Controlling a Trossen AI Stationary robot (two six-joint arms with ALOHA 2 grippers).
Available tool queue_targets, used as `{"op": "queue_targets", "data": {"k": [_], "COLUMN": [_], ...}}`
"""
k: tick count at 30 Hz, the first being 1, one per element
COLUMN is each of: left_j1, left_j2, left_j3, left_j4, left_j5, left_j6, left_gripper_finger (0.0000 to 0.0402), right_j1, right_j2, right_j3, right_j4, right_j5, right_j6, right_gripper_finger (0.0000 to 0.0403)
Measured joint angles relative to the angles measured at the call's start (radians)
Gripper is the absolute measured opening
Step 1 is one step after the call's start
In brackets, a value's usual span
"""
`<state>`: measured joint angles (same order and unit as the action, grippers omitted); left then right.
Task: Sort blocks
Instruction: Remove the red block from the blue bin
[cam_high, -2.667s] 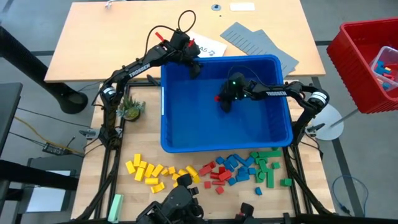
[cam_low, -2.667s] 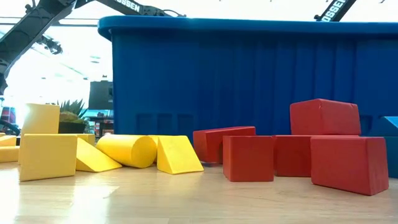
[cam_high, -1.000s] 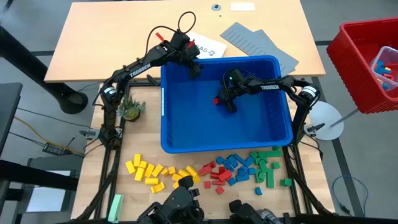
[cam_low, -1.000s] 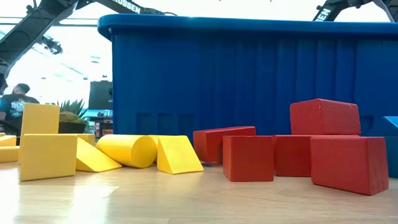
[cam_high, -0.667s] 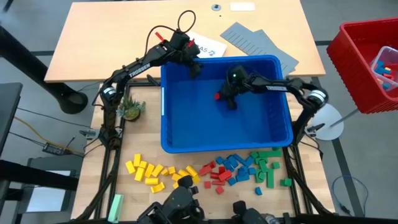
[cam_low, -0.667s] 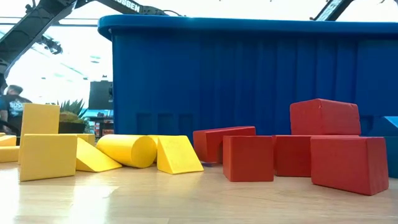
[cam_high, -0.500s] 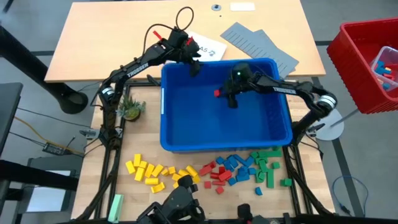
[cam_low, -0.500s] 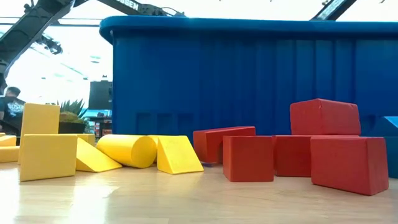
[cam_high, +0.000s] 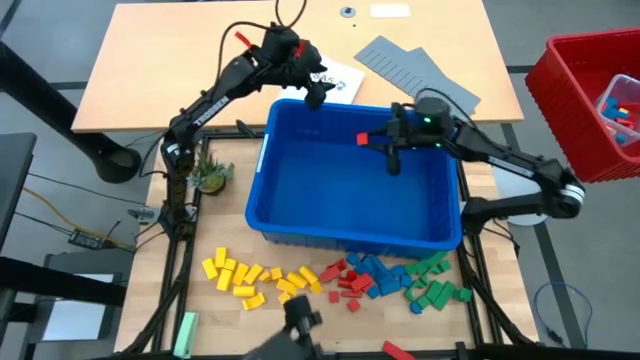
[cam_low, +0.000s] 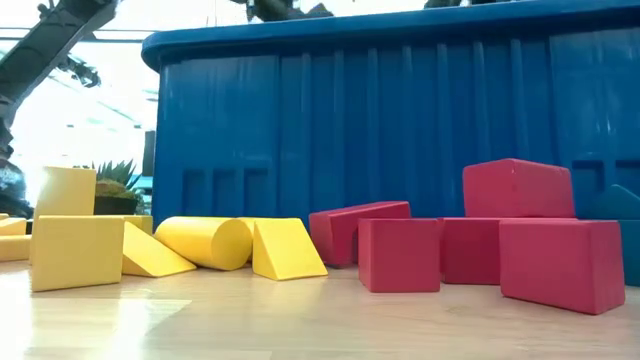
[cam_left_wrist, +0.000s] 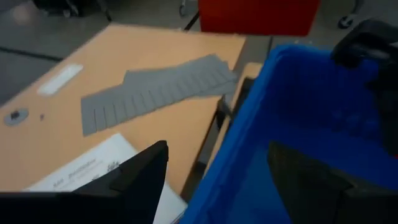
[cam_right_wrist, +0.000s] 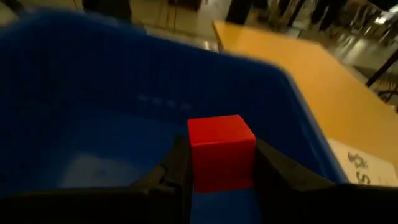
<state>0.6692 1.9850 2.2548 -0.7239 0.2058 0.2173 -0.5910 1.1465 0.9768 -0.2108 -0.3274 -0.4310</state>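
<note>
A pale wooden desk (cam_high: 200, 60) stands beyond the work table, carrying grey ridged panels (cam_high: 415, 68) and a printed sheet (cam_high: 335, 80). A red crate (cam_high: 585, 100) sits to one side on a stand above grey floor (cam_high: 40, 200). Bright daylight fills the room behind a potted plant (cam_low: 115, 180).

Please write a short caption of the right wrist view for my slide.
Right gripper holds a red block between its fingers above the inside of the blue bin.
</note>
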Motion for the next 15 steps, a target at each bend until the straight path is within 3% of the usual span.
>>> {"op": "queue_targets", "data": {"k": [3, 8, 15], "left_j1": [-0.046, -0.169, -0.419], "left_j2": [-0.009, -0.154, -0.279], "left_j3": [0.107, 0.054, 0.051], "left_j4": [-0.091, -0.128, -0.268], "left_j5": [-0.035, -0.146, -0.288], "left_j6": [0.005, 0.008, -0.063], "left_gripper_finger": [0.0278, 0.0265, 0.0249], "right_j1": [0.044, 0.180, 0.535], "right_j2": [-0.082, -0.203, -0.255], "right_j3": [0.000, 0.001, 0.002], "right_j4": [-0.017, -0.053, -0.076], "right_j5": [0.023, 0.032, 0.055], "right_j6": [0.063, 0.206, 0.478], "right_gripper_finger": [0.0117, 0.0117, 0.0117]}}
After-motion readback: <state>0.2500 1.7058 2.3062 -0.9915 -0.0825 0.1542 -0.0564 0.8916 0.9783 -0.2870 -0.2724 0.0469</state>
